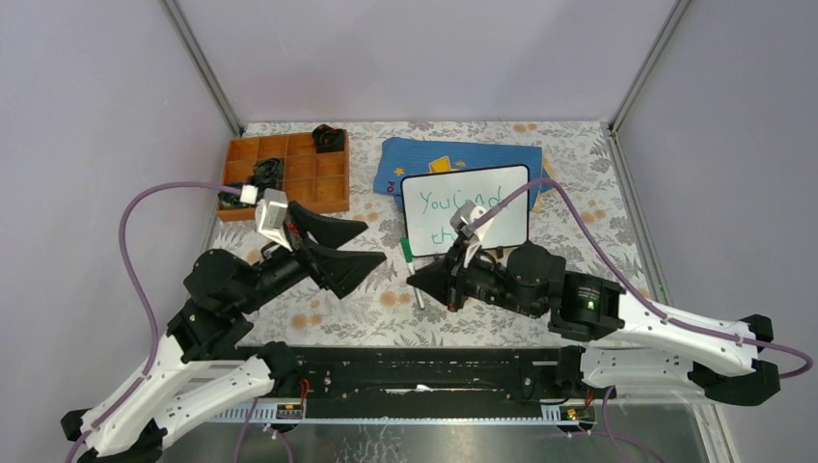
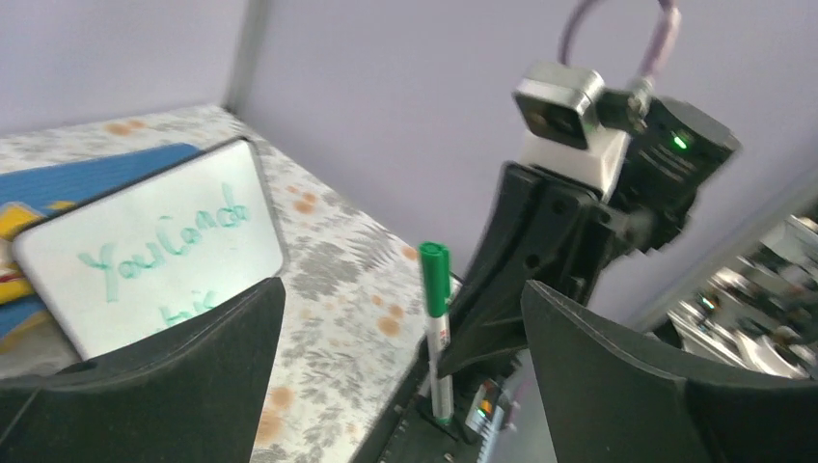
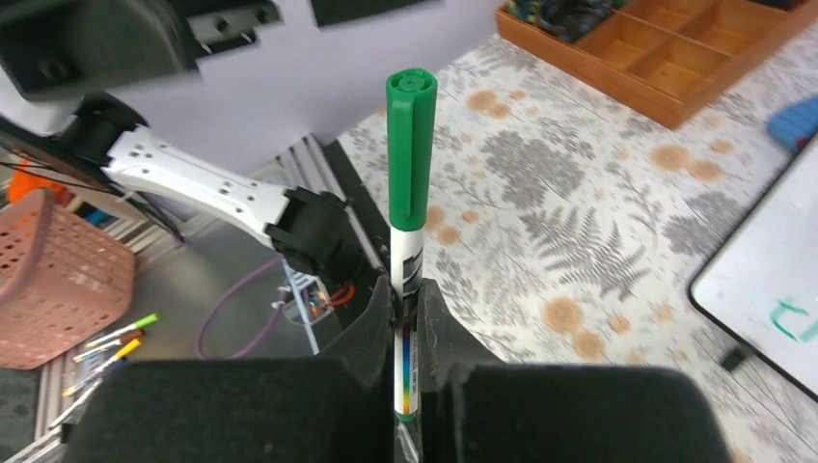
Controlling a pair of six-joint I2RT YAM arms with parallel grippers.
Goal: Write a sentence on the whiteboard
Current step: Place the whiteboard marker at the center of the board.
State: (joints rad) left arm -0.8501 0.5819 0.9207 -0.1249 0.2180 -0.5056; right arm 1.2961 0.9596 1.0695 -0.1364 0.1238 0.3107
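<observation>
The whiteboard (image 1: 439, 227) lies on a blue cloth at the table's back middle. The sentence (image 1: 451, 203) is in green; "You can d" shows on the first line and "th" on the second, the rest hidden behind my right wrist. In the left wrist view the whiteboard (image 2: 145, 253) shows the sentence (image 2: 164, 241), its lower line partly hidden by a finger. My right gripper (image 1: 415, 280) is shut on a capped green marker (image 1: 408, 253), held in front of the board's near left corner. In the right wrist view the marker (image 3: 410, 154) stands up between the jaws of my right gripper (image 3: 407, 294). My left gripper (image 1: 376, 243) is open and empty, left of the marker (image 2: 436, 318).
A wooden compartment tray (image 1: 289, 174) with small dark items stands at the back left. The blue cloth (image 1: 453, 159) with yellow print lies under the board. A black rail (image 1: 415, 371) runs along the near edge. A pink basket (image 3: 58, 270) sits off the table.
</observation>
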